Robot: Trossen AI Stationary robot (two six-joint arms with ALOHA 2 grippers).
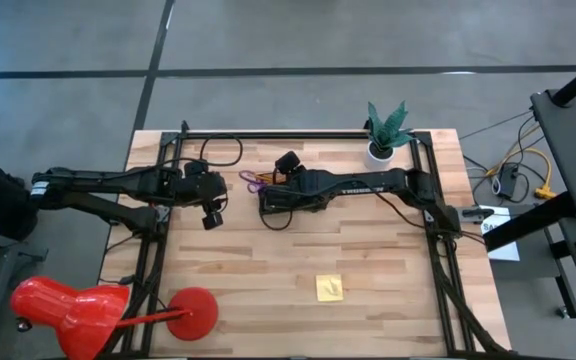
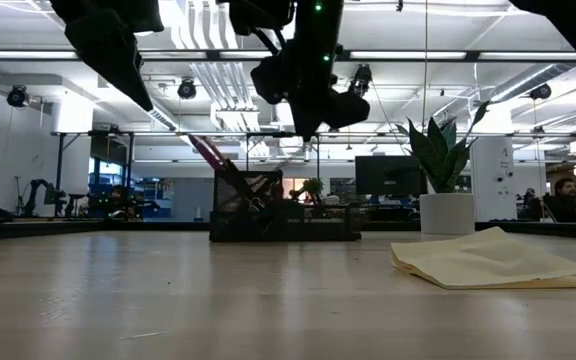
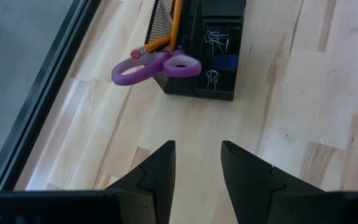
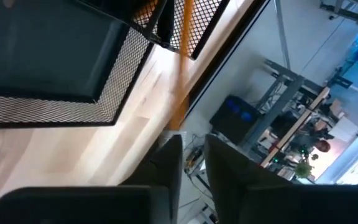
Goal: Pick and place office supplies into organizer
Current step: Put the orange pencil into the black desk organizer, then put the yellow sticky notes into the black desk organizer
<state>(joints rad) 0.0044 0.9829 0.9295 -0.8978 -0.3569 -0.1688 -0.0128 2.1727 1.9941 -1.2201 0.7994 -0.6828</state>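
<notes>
The black mesh organizer point(image 3: 211, 68) point(image 2: 283, 215) stands at the table's far middle. Purple-handled scissors point(image 3: 157, 67) point(image 1: 251, 181) stick out of one of its compartments. Beside them an orange pencil point(image 3: 175, 22) stands in it, and paper clips lie in another compartment. My right gripper point(image 4: 194, 146) point(image 2: 305, 128) hangs above the organizer, pointing down, fingers a little apart. The pencil's upper end point(image 4: 175, 121) reaches one fingertip. My left gripper point(image 3: 197, 155) point(image 1: 211, 218) is open and hovers left of the organizer. The yellow sticky-note pad point(image 1: 329, 288) point(image 2: 488, 260) lies flat near the table's near edge. My right gripper comes from above, and the orange pencil's upper end point(image 4: 174, 124) lies against the tip of one finger point(image 4: 169, 155) rather than in the gap. Whether the finger touches it, I cannot tell. The pencil's lower part stands in the mesh compartment point(image 4: 166, 25).
A white pot with a green plant point(image 1: 383, 140) point(image 2: 446, 205) stands at the far right corner. A red desk lamp point(image 1: 68, 310) sits at the near left corner, its round base point(image 1: 196, 310) on the table. Black frame rails run along the table's left, right and far sides.
</notes>
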